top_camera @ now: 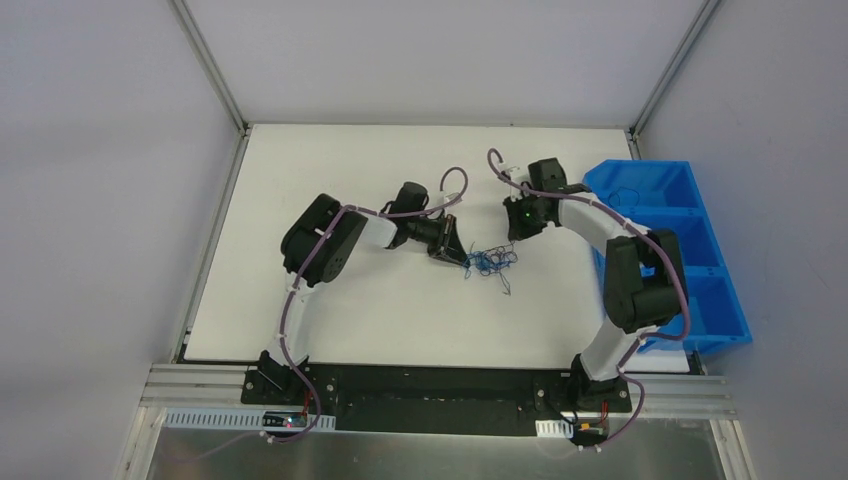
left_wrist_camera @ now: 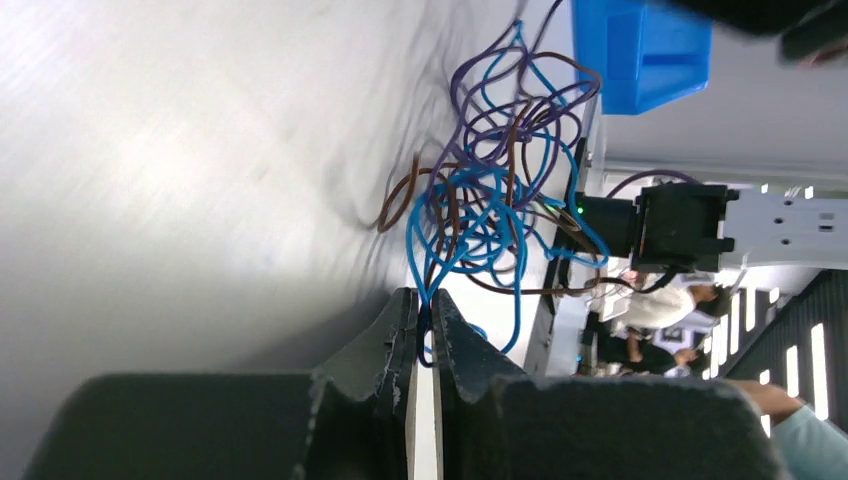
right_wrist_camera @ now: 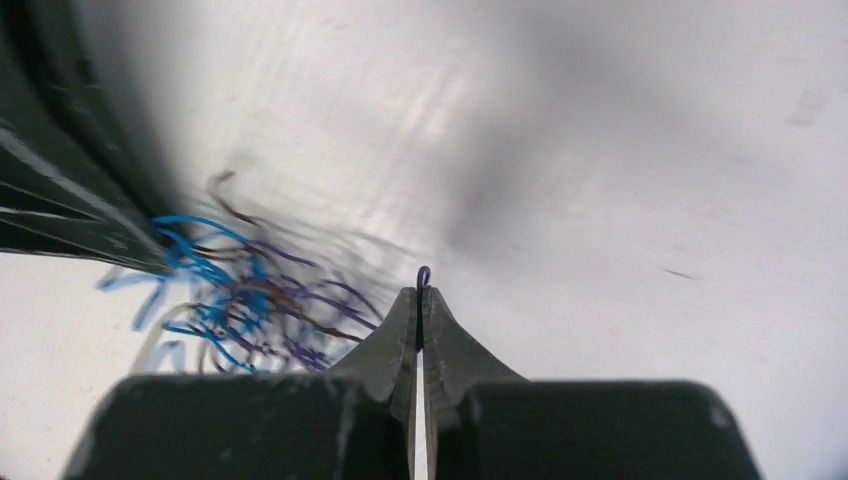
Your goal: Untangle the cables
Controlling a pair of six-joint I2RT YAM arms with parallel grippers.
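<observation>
The cables (top_camera: 490, 262) are a small tangle of thin blue, purple and brown wires on the white table, between the two grippers. My left gripper (top_camera: 462, 258) is at the tangle's left edge. In the left wrist view it (left_wrist_camera: 424, 312) is shut on blue strands, and the rest of the tangle (left_wrist_camera: 500, 170) spreads beyond the tips. My right gripper (top_camera: 513, 233) is just above and to the right of the tangle. In the right wrist view it (right_wrist_camera: 421, 295) is shut on a purple wire whose small loop (right_wrist_camera: 423, 274) pokes out past the tips. The blurred tangle (right_wrist_camera: 240, 300) lies to its left.
A blue compartment bin (top_camera: 690, 250) stands at the table's right edge, beside the right arm, and shows in the left wrist view (left_wrist_camera: 640, 50). The white table (top_camera: 330, 180) is edged by a metal frame and grey walls.
</observation>
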